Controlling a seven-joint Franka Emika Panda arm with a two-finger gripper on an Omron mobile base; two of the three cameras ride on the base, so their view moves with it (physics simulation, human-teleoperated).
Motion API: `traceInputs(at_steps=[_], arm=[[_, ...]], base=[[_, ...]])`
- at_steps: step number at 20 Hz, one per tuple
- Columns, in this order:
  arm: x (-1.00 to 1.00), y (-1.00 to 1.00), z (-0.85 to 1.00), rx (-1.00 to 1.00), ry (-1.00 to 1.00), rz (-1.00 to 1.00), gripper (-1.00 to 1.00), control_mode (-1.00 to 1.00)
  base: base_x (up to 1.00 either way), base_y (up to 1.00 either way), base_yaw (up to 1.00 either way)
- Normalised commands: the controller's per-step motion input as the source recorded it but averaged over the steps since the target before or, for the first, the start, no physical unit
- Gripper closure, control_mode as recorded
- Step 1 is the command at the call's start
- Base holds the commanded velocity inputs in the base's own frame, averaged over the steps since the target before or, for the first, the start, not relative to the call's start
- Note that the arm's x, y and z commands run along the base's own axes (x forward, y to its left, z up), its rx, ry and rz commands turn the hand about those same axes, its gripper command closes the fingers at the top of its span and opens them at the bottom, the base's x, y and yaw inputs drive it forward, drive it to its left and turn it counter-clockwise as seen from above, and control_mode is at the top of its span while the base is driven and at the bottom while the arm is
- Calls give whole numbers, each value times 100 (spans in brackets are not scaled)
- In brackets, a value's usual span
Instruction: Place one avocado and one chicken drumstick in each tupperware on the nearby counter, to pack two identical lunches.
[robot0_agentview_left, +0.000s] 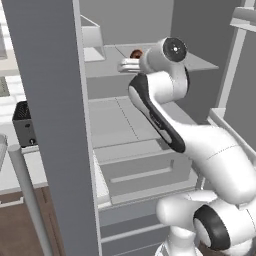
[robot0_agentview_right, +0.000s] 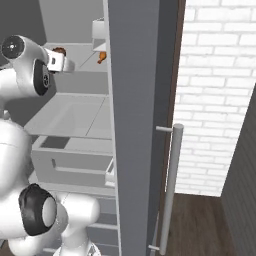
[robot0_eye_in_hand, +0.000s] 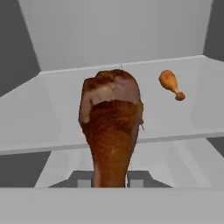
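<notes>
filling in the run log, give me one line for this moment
phase: pick in fridge | gripper: shut on dark drumstick | orange drumstick: lying on shelf | tupperware: none in view

The fridge shelf (robot0_eye_in_hand: 52, 109) is mostly bare: open surface at 9 and 3 o'clock of the dark drumstick (robot0_eye_in_hand: 111, 127) that stands just ahead of the fingers in the hand view. The orange drumstick (robot0_eye_in_hand: 170, 84) lies apart at 1 o'clock near the back wall, and a side wall closes the shelf at 9 o'clock. In the base views the open door (robot0_agentview_left: 50, 125) stands along the left side and another door edge (robot0_agentview_right: 137, 125) along the right, leaving a passage between them.
</notes>
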Motion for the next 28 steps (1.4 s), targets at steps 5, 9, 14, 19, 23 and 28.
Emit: traceInputs(at_steps=[5, 9, 14, 19, 23, 28], arm=[[-100, -5, -18, 7, -27, 0, 100, -100], [-100, 0, -65, 0, 11, 0, 100, -100], [-100, -18, -14, 8, 20, 0, 100, -100], [-100, -14, -25, 5, 58, -1, 100, -100], [-59, -9, -51, 0, 69, -2, 100, -100], [-10, 0, -9, -1, 12, 0, 100, -100]], base=[[0, 0, 0], [0, 0, 0], [0, 0, 0], [0, 0, 0], [0, 0, 0], [0, 0, 0]])
